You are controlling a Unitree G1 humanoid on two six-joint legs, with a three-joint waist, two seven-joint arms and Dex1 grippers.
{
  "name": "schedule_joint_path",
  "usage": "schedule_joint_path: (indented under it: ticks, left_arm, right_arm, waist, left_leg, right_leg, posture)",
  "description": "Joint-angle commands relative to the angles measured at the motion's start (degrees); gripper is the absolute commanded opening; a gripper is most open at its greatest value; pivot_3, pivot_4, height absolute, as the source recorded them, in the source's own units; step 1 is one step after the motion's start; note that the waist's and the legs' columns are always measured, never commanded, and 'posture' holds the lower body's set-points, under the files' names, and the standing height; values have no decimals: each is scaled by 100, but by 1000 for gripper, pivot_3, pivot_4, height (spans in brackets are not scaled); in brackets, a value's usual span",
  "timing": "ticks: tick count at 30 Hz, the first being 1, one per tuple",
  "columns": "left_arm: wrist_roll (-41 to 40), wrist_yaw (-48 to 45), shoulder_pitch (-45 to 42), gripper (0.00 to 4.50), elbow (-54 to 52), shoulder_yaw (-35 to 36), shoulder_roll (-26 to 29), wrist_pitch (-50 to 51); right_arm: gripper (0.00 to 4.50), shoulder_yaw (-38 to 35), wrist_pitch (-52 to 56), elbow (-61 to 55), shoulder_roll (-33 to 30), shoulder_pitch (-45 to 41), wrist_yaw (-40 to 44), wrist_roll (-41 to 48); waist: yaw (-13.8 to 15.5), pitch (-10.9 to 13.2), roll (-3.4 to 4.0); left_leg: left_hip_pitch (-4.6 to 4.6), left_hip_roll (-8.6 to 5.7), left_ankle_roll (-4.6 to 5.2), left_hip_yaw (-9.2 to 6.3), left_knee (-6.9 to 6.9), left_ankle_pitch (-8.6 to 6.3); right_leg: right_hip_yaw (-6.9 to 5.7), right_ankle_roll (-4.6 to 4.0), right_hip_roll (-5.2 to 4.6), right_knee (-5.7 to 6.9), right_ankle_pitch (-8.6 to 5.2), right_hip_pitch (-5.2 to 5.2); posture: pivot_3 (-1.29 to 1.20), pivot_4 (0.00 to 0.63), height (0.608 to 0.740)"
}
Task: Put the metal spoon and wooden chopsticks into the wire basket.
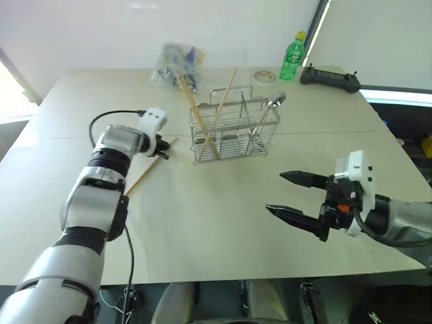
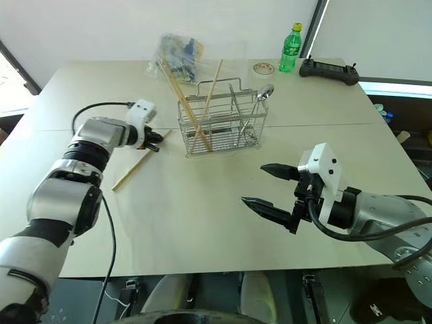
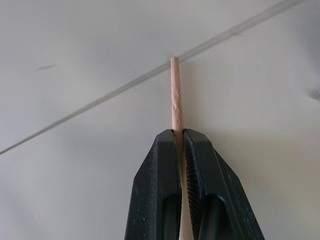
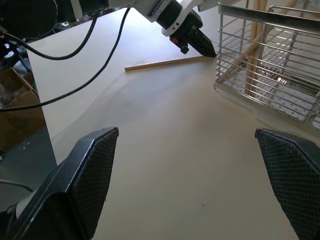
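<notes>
Left fingers (image 3: 197, 195) pinch a chopstick (image 3: 175, 95).

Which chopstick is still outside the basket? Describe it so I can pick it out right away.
Start at the chrome wire basket in the middle of the pale table. On the tabletop just to its left lies a single pale wooden chopstick. Unlike the three standing tilted in the basket, it lies flat, with the left gripper shut on its end nearest the basket.

Green bottle (image 1: 292, 57), black controller (image 1: 330, 79), crinkled plastic bag (image 1: 177, 63), tape roll (image 1: 264, 76)
</notes>
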Motion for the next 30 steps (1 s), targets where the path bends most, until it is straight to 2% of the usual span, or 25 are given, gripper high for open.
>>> schedule_joint_path:
  ticks: [1,6,8,11,15,20,26,30]
  left_arm:
    - [-352,986,-359,84,208,754,333,-501]
    - [-896,2406,-668,84,303,1863,791,-1754]
    - [-1338,2538,-983,84,-199,2412,846,-2652]
    - [-1927,2304,-1396,84,-1206,2774,627,-2896]
    - [-2715,1996,-1618,84,-3107,2642,92,-2057]
    - [-3149,1815,-994,84,-5026,2021,-530,-1004]
    - [-3054,1701,-53,84,-5794,1472,-808,-526]
    - [-3145,1697,351,84,-5943,1415,-994,-441]
  right_arm:
    - [4500,-184,-28,0,-73,-37,69,93]
    - [4500,-195,-34,34,-103,-31,135,73]
    - [4500,-190,-35,66,-115,-49,172,63]
    - [4500,-124,-35,131,-132,-148,214,63]
    - [4500,-41,-26,243,-169,-317,290,54]
    - [4500,20,-35,336,-154,-412,352,-15]
    - [4500,-89,-49,231,-61,-268,233,27]
    - [4500,-158,-70,126,7,-117,118,66]
  waist:
    - [22,1,-2]
    - [34,0,-9]
    - [62,-1,-13]
    - [124,1,-31]
    - [179,-3,-25]
    - [163,-19,2]
    - [102,-18,4]
    - [128,-17,2]
  left_leg:
    - [0,0,0,0,0,0]
    - [-2,0,-1,-3,5,0]
    - [-2,-1,-2,-4,6,0]
    - [-9,-1,-5,-4,15,0]
    - [-7,-6,-7,3,22,-1]
    - [14,-5,-6,3,24,-1]
    - [21,-4,-5,7,23,-1]
    - [12,-5,-3,6,24,-2]
  right_leg:
    - [0,0,0,0,0,1]
    - [0,3,-4,-2,2,2]
    - [0,4,-5,-2,3,4]
    - [0,7,-6,-5,7,4]
    - [1,14,-13,-14,11,18]
    - [1,14,-10,-10,10,40]
    - [3,10,5,-6,10,40]
    - [4,9,4,-10,10,34]
  posture:
    - [0,150,719]
    - [0,150,719]
    - [0,150,719]
    - [0,150,719]
    - [0,150,719]
    - [0,150,719]
    - [0,150,719]
    - [0,150,719]
